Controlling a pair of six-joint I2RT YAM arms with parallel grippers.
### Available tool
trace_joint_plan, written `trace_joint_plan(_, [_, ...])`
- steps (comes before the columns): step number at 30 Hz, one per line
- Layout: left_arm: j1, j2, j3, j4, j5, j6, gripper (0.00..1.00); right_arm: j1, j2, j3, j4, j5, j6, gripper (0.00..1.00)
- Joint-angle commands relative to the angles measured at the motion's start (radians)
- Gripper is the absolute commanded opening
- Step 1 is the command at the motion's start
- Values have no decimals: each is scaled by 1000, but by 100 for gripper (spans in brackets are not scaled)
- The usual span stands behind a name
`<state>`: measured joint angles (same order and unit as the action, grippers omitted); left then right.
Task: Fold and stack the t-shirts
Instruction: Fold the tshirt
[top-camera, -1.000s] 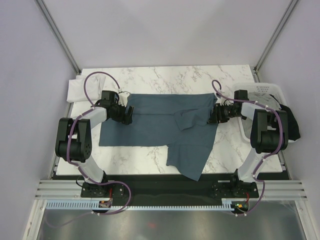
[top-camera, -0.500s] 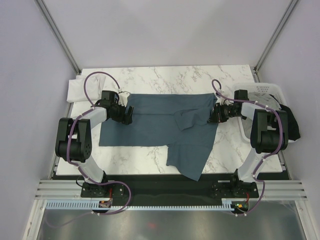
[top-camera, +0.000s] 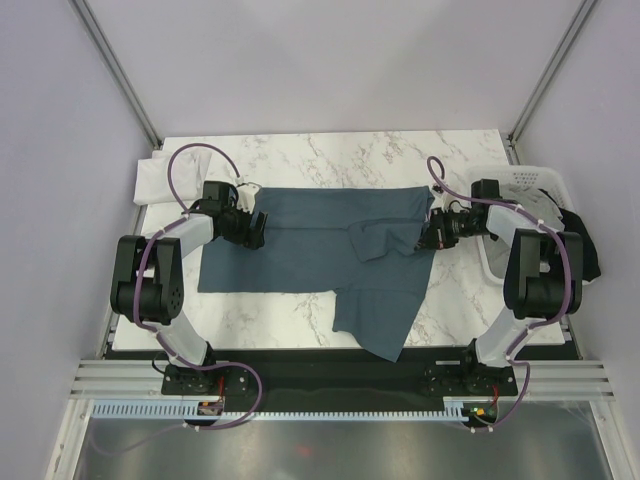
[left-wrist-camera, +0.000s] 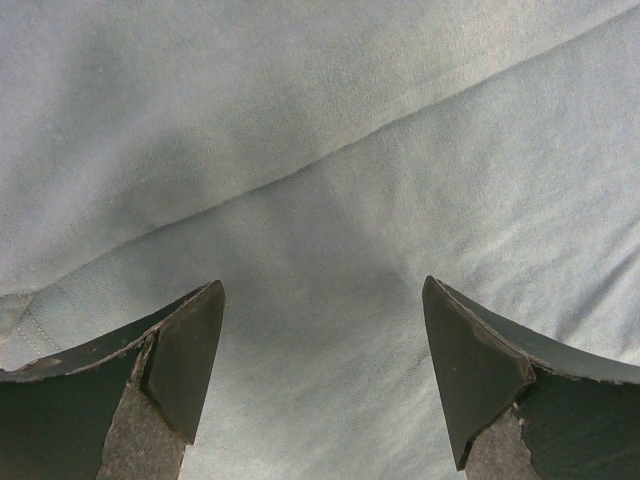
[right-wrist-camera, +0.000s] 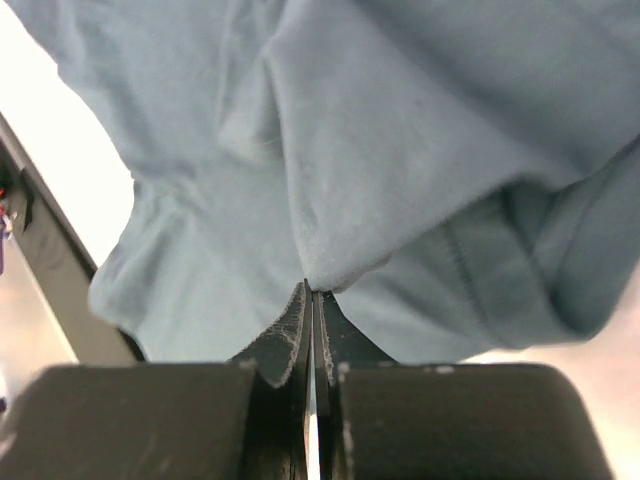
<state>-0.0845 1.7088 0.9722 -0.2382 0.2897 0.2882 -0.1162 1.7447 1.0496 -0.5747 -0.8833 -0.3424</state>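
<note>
The dark slate-blue soft cloth t-shirt (top-camera: 310, 240) lies spread on the white marbled tabletop (top-camera: 330, 155). Its long axis runs left to right between the two arms, and one flap droops over the near edge. The right tool (top-camera: 430, 233) sits at the shirt's right edge with its jaws together, clamped on a small peak of the blue cloth; its wrist view shows the fabric gathered into the closed tips. From that pinch the rest of the shirt lies to the left, toward the other arm. Any fold from here would, I judge, have to carry this edge leftward across the body. The left tool (top-camera: 250, 229) hangs at the opposite, left edge, jaws wide apart over flat blue cloth with a seam line between them, holding nothing. Each arm is nearest its own end of the shirt. A white cloth shirt (top-camera: 155, 180) lies at the tabletop's far left corner, and a black cloth shirt (top-camera: 585, 250) drapes by the white plastic slatted basket (top-camera: 530, 185) on the right.
</note>
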Motion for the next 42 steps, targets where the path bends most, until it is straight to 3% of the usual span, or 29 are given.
trace_joint_plan(1, [5, -3, 19, 4, 8, -14, 87, -5, -71, 12, -114, -62, -78, 2])
trace_joint_plan(10, [3, -11, 19, 5, 14, -14, 87, -7, -86, 10, -223, -109, -119, 2])
trace_joint_plan(12, [3, -14, 19, 4, 12, -12, 87, -7, -77, 9, -243, -100, -124, 9])
trace_joint_plan(13, [3, -14, 19, 4, 12, -12, 88, -5, -71, 18, -257, -97, -148, 25])
trace_joint_plan(14, [3, -15, 19, 0, 12, -11, 87, -8, -73, 26, -293, -91, -164, 31])
trace_joint_plan(19, [5, -20, 19, -1, 9, -7, 87, -2, -213, 76, -291, -20, -193, 41])
trace_joint_plan(22, [3, -14, 22, -1, 16, -8, 87, 33, -371, 76, -220, 78, -173, 42])
trace_joint_plan(26, [3, 2, 29, -3, 20, -14, 87, 226, -441, 7, -33, 272, -144, 40])
trace_joint_plan(30, [3, -8, 28, -3, 17, -15, 87, 354, -372, -31, 59, 319, -115, 38])
trace_joint_plan(35, [3, -21, 19, -3, 9, -11, 87, 516, -283, -65, 196, 490, -150, 37])
trace_joint_plan(42, [5, -21, 20, -3, 11, -12, 87, 589, -166, -43, 268, 606, -222, 38])
